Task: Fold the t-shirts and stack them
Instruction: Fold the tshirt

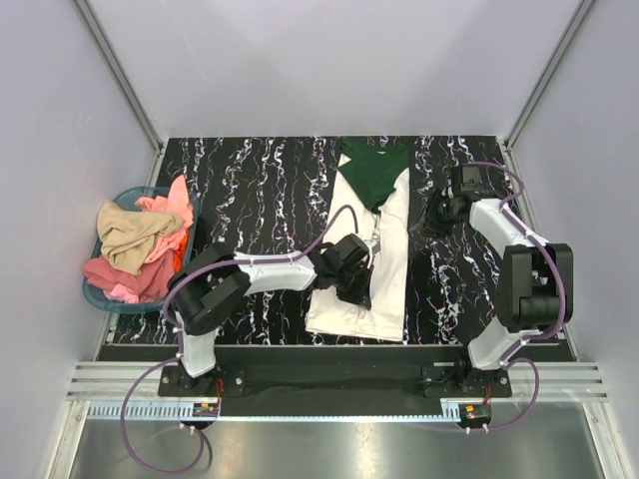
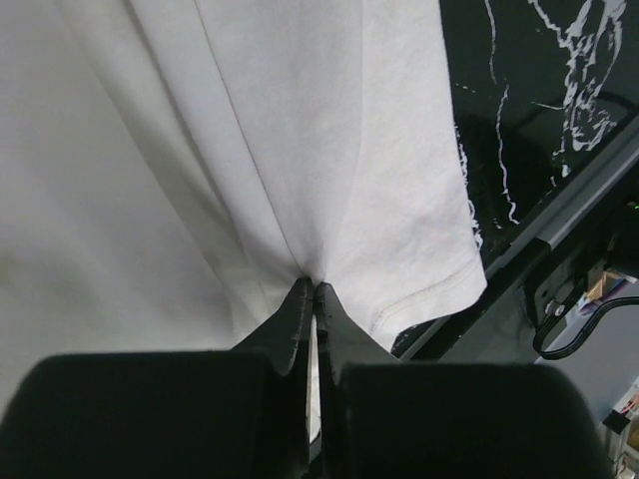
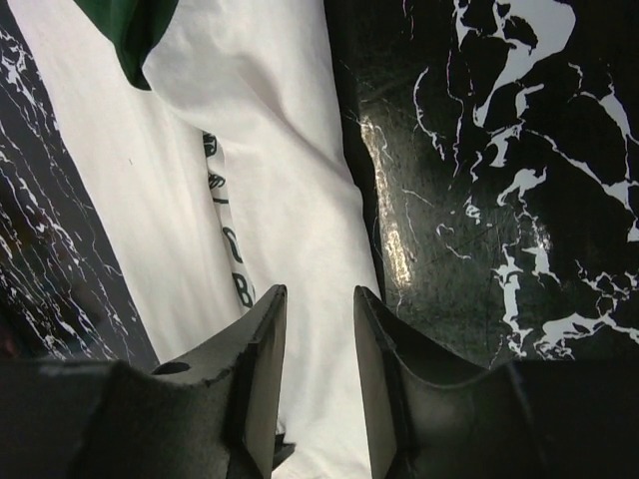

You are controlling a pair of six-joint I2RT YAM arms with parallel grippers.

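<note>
The cream-white t-shirt (image 1: 384, 299) lies as a long folded strip down the middle of the table, and its dark lettering (image 3: 228, 235) shows in a fold. The dark green t-shirt (image 1: 374, 172) lies crumpled on its far end and also shows in the right wrist view (image 3: 135, 30). My left gripper (image 1: 351, 281) is shut on a pinch of white cloth (image 2: 300, 150) midway across the shirt, toward its near end, with its tips (image 2: 313, 286) closed on the fold. My right gripper (image 1: 427, 217) is open and empty, its fingers (image 3: 319, 299) hovering over the white shirt's right edge (image 3: 290, 200).
A blue basket (image 1: 97, 289) heaped with pink and tan clothes (image 1: 135, 239) stands at the table's left edge. The black marbled tabletop (image 1: 250, 190) is walled by white panels. A metal rail (image 2: 559, 225) runs along the near edge.
</note>
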